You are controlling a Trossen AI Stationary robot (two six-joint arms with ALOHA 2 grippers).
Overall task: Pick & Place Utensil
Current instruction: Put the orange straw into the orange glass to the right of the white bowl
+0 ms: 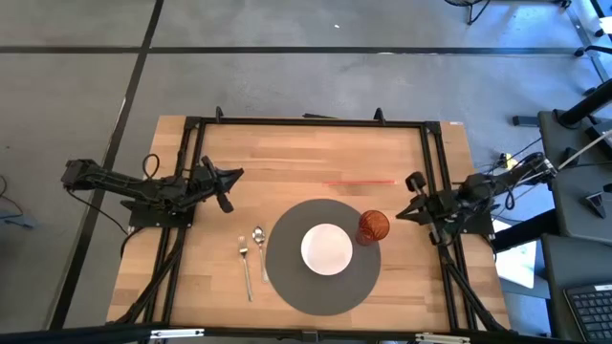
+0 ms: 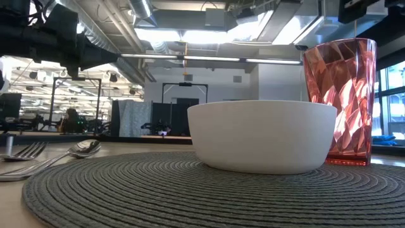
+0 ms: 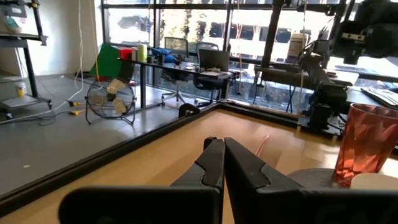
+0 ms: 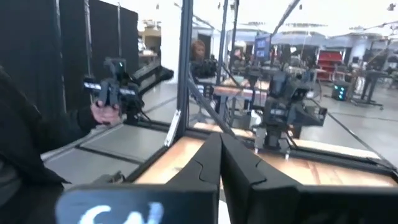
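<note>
On the wooden table (image 1: pixel 316 153) a round grey woven placemat (image 1: pixel 287 282) lies toward the six o'clock edge, with a white bowl (image 1: pixel 327 248) sitting at its centre. A red faceted tumbler (image 1: pixel 374 227) stands upright on the mat at about two o'clock from the bowl, just beside it; I cannot tell whether the two touch. At nine o'clock from the mat, on bare wood, a spoon (image 1: pixel 259 247) lies nearest the mat's rim and a fork (image 1: pixel 245 264) lies just beyond it, both roughly parallel, handles running toward six o'clock. From table level the two utensils look to lie flat, side by side, close to the mat's edge.

The left gripper (image 1: pixel 229 177) rests near the table's nine o'clock side, well apart from the utensils, its two dark fingers (image 3: pixel 214 163) pressed together and holding nothing. The right gripper (image 1: pixel 409 196) waits at the three o'clock side, near the tumbler but clear of it, fingers (image 4: pixel 208 163) likewise pressed together and empty.

Beyond the table, a person's hand (image 4: pixel 102 112) grips a dark handle.
</note>
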